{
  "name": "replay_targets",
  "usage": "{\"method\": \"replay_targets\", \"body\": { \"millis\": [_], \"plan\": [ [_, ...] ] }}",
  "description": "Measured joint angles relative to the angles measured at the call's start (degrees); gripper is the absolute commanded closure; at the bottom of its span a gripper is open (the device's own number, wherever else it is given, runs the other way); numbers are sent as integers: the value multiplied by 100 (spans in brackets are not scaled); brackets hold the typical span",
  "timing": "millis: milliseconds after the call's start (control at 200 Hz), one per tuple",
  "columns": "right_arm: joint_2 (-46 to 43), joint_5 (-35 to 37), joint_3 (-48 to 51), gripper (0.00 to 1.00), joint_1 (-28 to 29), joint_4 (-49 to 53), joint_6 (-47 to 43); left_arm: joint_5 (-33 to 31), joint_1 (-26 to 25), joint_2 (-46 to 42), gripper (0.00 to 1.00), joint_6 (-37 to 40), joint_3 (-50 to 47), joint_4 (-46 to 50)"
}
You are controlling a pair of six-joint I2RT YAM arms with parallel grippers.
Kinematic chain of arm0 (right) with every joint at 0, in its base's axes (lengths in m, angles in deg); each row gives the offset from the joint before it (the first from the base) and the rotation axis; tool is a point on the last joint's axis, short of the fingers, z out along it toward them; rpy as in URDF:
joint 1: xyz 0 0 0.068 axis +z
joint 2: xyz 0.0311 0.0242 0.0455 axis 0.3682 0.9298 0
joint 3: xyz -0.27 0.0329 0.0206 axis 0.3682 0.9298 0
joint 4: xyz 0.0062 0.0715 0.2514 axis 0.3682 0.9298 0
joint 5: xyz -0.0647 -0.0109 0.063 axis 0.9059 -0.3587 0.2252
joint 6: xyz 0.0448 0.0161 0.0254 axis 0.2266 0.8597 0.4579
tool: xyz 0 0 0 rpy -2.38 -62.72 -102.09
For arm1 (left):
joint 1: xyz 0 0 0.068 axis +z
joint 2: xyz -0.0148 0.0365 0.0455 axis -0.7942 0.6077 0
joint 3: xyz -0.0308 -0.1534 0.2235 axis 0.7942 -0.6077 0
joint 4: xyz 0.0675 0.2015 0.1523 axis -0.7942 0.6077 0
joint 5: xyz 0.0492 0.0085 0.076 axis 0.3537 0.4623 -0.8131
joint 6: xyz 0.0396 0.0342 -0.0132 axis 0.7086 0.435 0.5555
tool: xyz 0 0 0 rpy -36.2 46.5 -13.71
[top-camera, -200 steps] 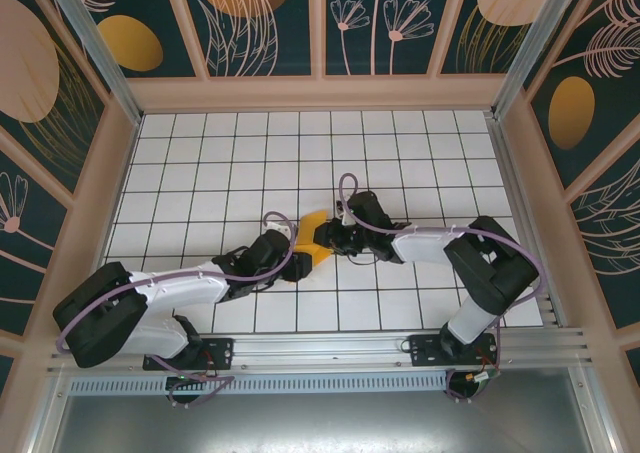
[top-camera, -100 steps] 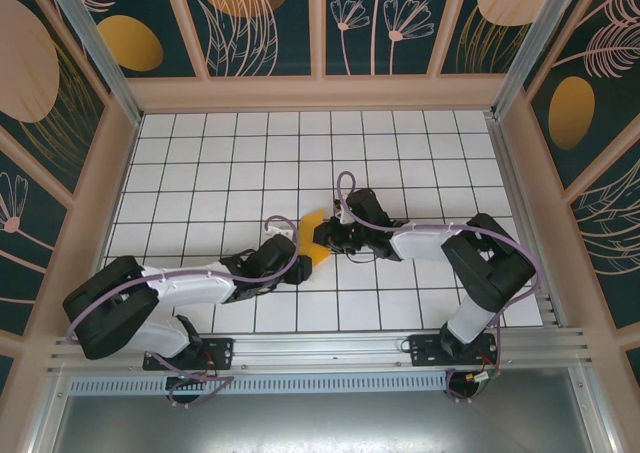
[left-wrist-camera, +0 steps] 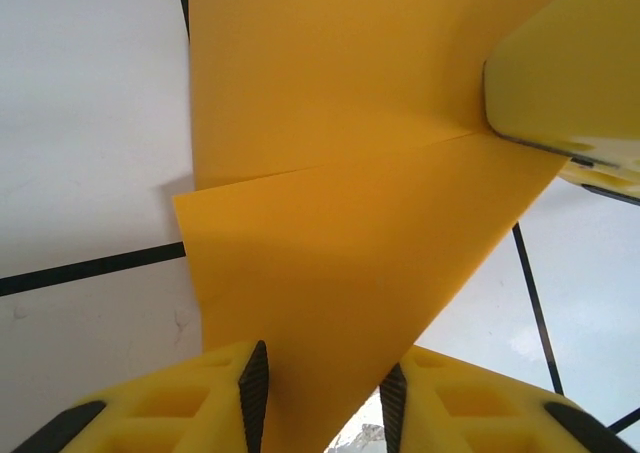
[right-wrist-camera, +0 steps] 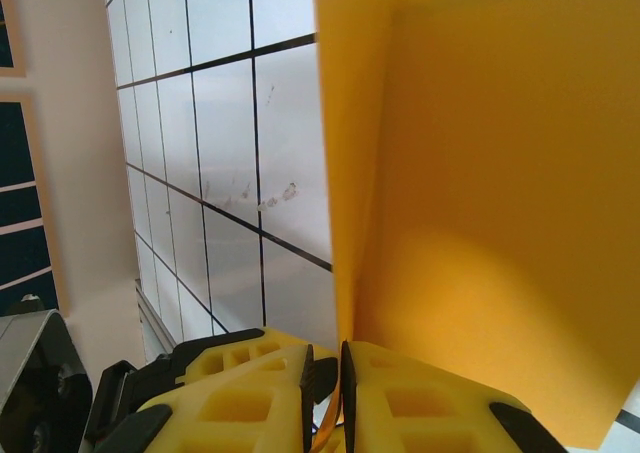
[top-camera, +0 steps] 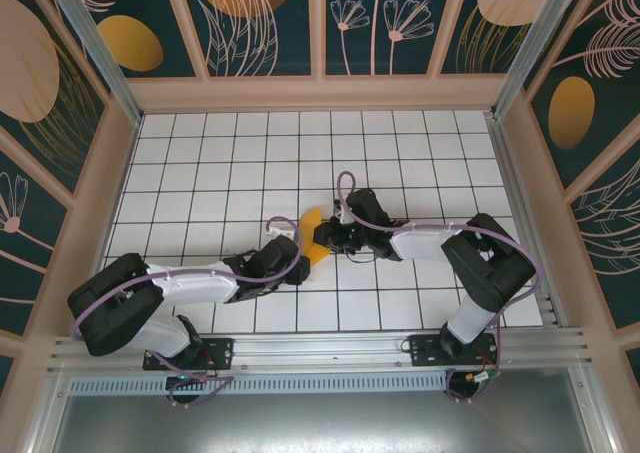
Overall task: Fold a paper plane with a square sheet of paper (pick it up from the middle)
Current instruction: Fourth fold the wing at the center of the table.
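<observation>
The square sheet of paper (top-camera: 312, 223) is orange-yellow, folded and standing up off the tiles near the table's middle. My right gripper (top-camera: 323, 239) is shut on it from the right; in the right wrist view the pads pinch the folded edge of the sheet (right-wrist-camera: 490, 203) at the right gripper (right-wrist-camera: 325, 363). My left gripper (top-camera: 297, 262) reaches in from the lower left. In the left wrist view a creased flap (left-wrist-camera: 340, 223) runs down between the parted jaws of the left gripper (left-wrist-camera: 322, 383), with white table showing beside the right pad. The right gripper's yellow finger (left-wrist-camera: 560, 63) sits on the sheet at top right.
The white gridded table (top-camera: 200, 173) stretches behind and to both sides of the arms. Patterned walls (top-camera: 320, 23) with wooden rails enclose it on three sides. A metal rail (top-camera: 320, 353) carrying the arm bases runs along the near edge.
My left gripper has slid in toward the sheet and its jaws have narrowed. The right jaws have pinched tighter. The visible paper now looks smaller and more upright.
</observation>
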Motion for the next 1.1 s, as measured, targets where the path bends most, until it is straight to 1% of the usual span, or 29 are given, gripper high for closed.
{"method": "replay_targets", "body": {
  "millis": [315,430,490,605,716,826,921,1021,1101],
  "plan": [
    [0,0,-2,81,0,28,0,-42,0,0,72,0,15,2],
    [0,0,-50,81,0,122,-2,-57,0,0,78,4,15,2],
    [0,2,-85,80,0,151,-4,-61,0,0,82,2,15,2],
    [-7,2,-118,75,0,214,-46,-74,0,0,87,28,15,-2],
    [-111,44,-118,66,0,382,-146,-55,0,-2,88,42,15,-7],
    [-472,199,-101,61,-13,625,-260,-17,0,-2,89,63,13,-83],
    [-966,444,7,60,-46,739,-323,98,0,-2,90,107,13,-203],
    [-1563,837,214,60,-122,844,-328,210,0,-2,90,136,2,-321],
    [-2002,1340,455,59,-155,817,-299,365,39,-4,90,155,-50,-483]
  ]
}}
